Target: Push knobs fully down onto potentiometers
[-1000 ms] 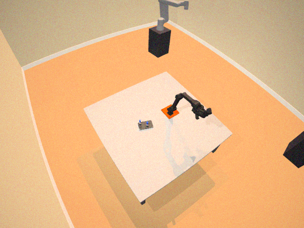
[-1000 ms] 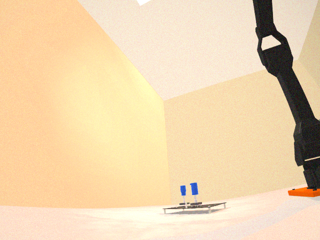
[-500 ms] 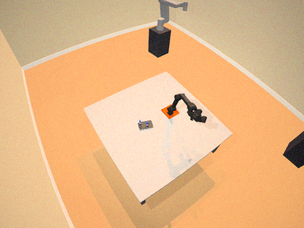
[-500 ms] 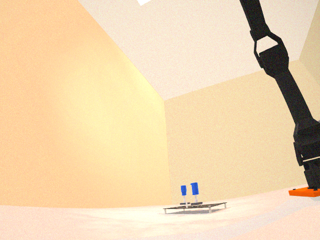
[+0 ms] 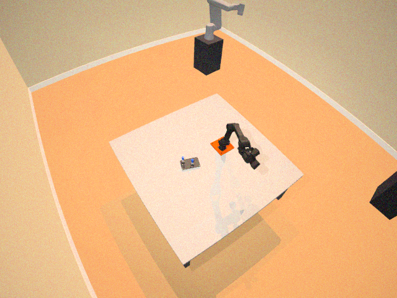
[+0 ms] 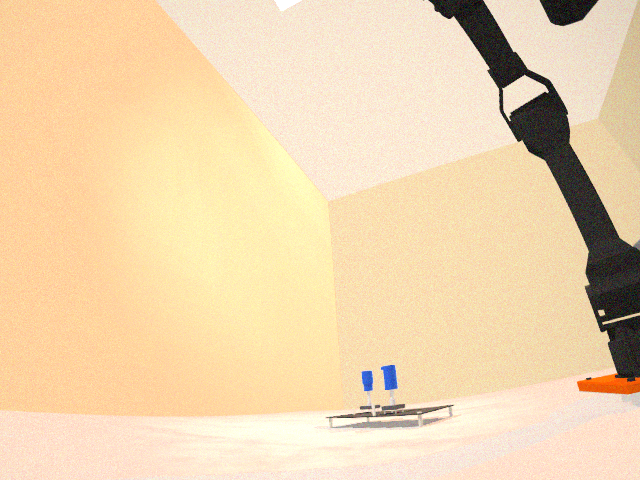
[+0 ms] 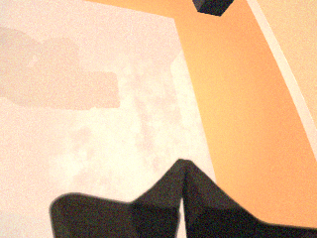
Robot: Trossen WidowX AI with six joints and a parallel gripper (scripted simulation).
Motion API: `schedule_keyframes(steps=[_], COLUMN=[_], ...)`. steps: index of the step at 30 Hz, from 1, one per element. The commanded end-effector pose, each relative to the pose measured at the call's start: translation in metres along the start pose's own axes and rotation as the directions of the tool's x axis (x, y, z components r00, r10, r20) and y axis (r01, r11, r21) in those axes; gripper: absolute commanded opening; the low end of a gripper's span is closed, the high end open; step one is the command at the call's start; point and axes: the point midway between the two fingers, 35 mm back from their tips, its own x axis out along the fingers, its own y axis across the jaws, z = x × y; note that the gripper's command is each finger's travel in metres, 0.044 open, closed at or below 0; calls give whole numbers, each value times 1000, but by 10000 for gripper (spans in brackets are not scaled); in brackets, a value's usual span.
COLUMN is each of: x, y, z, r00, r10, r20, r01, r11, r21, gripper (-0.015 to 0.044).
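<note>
The circuit board [image 5: 187, 162] [image 6: 431, 410] stands on short legs on the table. Two blue knobs stand upright above it: the smaller left knob [image 5: 182, 158] [image 6: 367, 380] and the larger right knob [image 5: 192, 160] [image 6: 389, 377]. In the exterior view, a length of pale shaft shows between each knob and the dark potentiometer under it, so both sit high. My gripper [image 5: 255, 165] [image 7: 183, 165] is shut and empty, its tips together in the wrist view. It is well to the right of the board in the top view, above the table's right part, touching neither knob.
My arm's orange base plate [image 5: 228, 148] [image 6: 602, 386] is on the table [image 5: 154, 154], right of the board. The table's edge runs beyond my fingers in the wrist view. A black pedestal [image 5: 207, 56] with a grey arm stands on the floor behind, and another dark block [image 5: 387, 197] at the far right.
</note>
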Motion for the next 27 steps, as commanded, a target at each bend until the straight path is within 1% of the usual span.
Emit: schedule_keyframes(steps=[1, 8, 13, 21, 27], x=[-7, -22, -33, -49, -63], y=[2, 4, 8, 16, 24], z=[-24, -57, -80, -111, -134], r00=[999, 992, 984, 967, 950], r10=[-5, -23, -29, -32, -28], r20=[-54, -123, -175, -254, -310], r01=[14, 66, 114, 202, 272], r11=[987, 932, 860, 707, 560], r21=[158, 357, 497, 678, 783], gripper=[0, 0, 0, 0, 0])
